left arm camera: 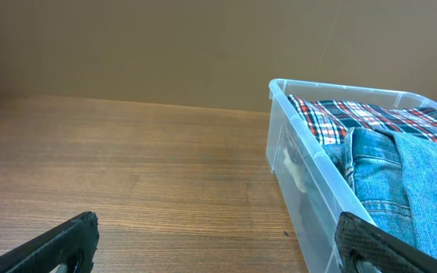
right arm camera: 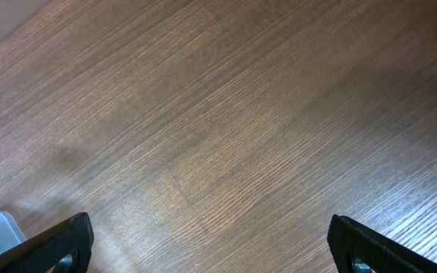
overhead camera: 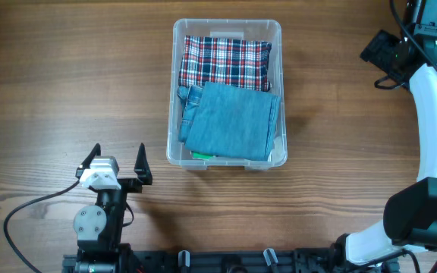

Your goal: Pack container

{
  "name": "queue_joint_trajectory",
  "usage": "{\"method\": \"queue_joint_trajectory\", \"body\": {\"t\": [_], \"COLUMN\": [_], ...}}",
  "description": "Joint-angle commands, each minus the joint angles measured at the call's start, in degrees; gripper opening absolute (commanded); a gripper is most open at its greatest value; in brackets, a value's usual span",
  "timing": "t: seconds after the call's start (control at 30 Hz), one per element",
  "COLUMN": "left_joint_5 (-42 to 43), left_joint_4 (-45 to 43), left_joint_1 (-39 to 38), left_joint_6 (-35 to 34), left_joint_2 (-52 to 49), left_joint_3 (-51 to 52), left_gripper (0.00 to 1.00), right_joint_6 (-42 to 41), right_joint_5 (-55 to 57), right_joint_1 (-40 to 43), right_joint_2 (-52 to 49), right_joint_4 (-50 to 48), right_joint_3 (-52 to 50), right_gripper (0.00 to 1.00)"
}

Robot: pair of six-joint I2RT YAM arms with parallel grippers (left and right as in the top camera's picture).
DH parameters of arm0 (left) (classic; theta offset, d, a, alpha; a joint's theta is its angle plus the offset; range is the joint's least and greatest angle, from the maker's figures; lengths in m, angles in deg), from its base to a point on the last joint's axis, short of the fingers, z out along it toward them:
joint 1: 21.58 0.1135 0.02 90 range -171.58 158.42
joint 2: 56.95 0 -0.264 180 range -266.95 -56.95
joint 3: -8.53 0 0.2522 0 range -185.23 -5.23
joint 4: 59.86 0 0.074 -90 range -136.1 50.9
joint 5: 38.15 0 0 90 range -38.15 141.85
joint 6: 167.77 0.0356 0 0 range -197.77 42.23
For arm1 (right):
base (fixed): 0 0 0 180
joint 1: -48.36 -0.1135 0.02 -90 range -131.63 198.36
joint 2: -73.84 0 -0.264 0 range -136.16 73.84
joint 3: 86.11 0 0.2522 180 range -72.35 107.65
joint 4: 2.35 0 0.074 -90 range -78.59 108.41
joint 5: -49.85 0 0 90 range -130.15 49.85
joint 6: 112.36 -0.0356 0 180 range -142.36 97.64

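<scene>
Container [overhead camera: 226, 23], long axis near-to-far (clothes [overhead camera: 230, 117] inside), left claw [overhead camera: 118, 152] and right claw [right arm camera: 211, 231] spread

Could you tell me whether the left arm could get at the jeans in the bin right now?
Probably yes: the left claw is open near the bin, which has no lid, and the jeans lie on top, uncovered.

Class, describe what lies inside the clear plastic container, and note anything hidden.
Inside the container: a folded plaid cloth at the far end and folded jeans overlapping its near edge. A green sliver peeks out beneath the jeans; the rest of it is covered.
</scene>
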Motion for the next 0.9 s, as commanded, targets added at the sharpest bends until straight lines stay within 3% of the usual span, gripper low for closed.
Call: {"method": "queue_joint_trajectory", "body": {"t": [0.0,0.17,0.67,0.87], "left_joint_5": [-0.55,-0.55,-0.55,-0.55], "left_joint_4": [0.44,0.44,0.46,0.44], "left_joint_1": [0.33,0.33,0.33,0.33], "left_joint_6": [0.87,0.87,0.87,0.87], "left_joint_2": [0.42,0.42,0.42,0.42], "left_joint_3": [0.09,0.09,0.09,0.09], "left_gripper": [1.0,1.0,1.0,1.0], "right_joint_6": [-0.74,-0.72,-0.59,-0.55], "right_joint_5": [1.01,0.98,1.46,2.54], "right_joint_1": [0.07,0.07,-1.11,-1.11], "right_joint_2": [-0.57,0.79,21.9,33.44], "right_joint_4": [-0.17,-0.17,-0.13,-5.53], "right_joint_3": [-0.11,-0.11,-0.33,-8.96], "right_gripper": [1.0,1.0,1.0,1.0]}}
